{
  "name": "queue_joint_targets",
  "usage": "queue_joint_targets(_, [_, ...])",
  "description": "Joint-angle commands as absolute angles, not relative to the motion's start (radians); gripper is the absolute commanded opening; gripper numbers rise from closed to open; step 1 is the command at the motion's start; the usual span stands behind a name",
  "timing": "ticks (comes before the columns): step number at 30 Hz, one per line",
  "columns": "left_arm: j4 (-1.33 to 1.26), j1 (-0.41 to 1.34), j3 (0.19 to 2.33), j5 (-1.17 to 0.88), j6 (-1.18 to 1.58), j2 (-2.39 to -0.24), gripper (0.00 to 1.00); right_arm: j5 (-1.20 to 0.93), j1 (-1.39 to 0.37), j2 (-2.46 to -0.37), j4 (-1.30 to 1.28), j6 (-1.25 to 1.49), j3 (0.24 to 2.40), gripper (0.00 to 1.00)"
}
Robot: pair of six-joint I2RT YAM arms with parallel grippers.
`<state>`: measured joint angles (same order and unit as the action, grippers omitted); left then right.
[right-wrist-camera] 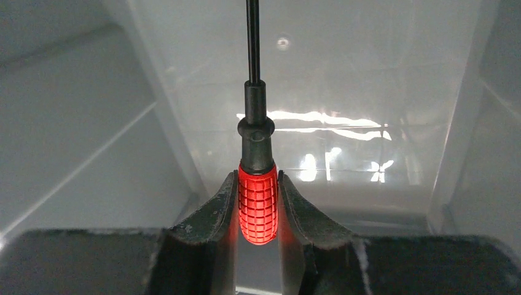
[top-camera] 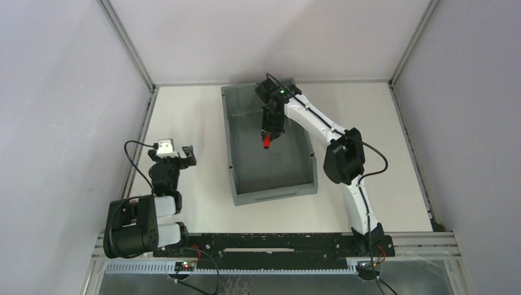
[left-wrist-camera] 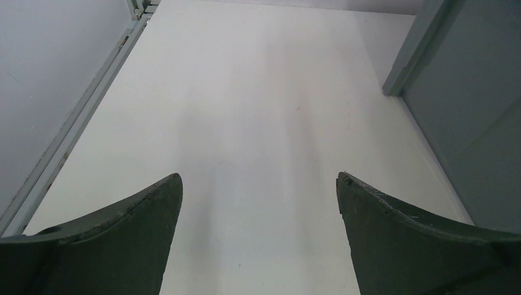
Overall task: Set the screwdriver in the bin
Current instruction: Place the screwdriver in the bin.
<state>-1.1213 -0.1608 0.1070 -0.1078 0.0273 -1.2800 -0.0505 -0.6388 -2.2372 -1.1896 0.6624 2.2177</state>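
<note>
One screwdriver (right-wrist-camera: 255, 138) stands with its long axis vertical in the right wrist frame, black shaft toward the top edge. The right gripper (right-wrist-camera: 257, 181) clenches its red handle over the single grey bin (top-camera: 232, 153), upper centre. The left gripper (left-wrist-camera: 259, 179) gapes, holding nothing.

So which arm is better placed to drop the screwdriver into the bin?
Right. The right gripper is shut on the screwdriver, already over the bin. The left gripper is open and empty, over the table beside the bin.
</note>
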Motion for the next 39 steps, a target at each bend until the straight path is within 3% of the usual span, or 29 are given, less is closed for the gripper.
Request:
queue_joint_targets(1, [-1.161, -0.155, 0.144, -0.107, 0.034, -1.264, 1.0, 0.0, -0.654, -2.258, -1.143, 0.647, 2.163, 0.0])
queue_joint_targets(20, [-1.161, -0.156, 0.145, -0.108, 0.034, -1.264, 1.0, 0.028, -0.64, -2.377, -1.059, 0.626, 2.059, 0.0])
queue_joint_targets(39, [-1.16, -0.155, 0.144, -0.109, 0.035, -1.264, 1.0, 0.028, -0.641, -2.328, -1.062, 0.609, 2.054, 0.61])
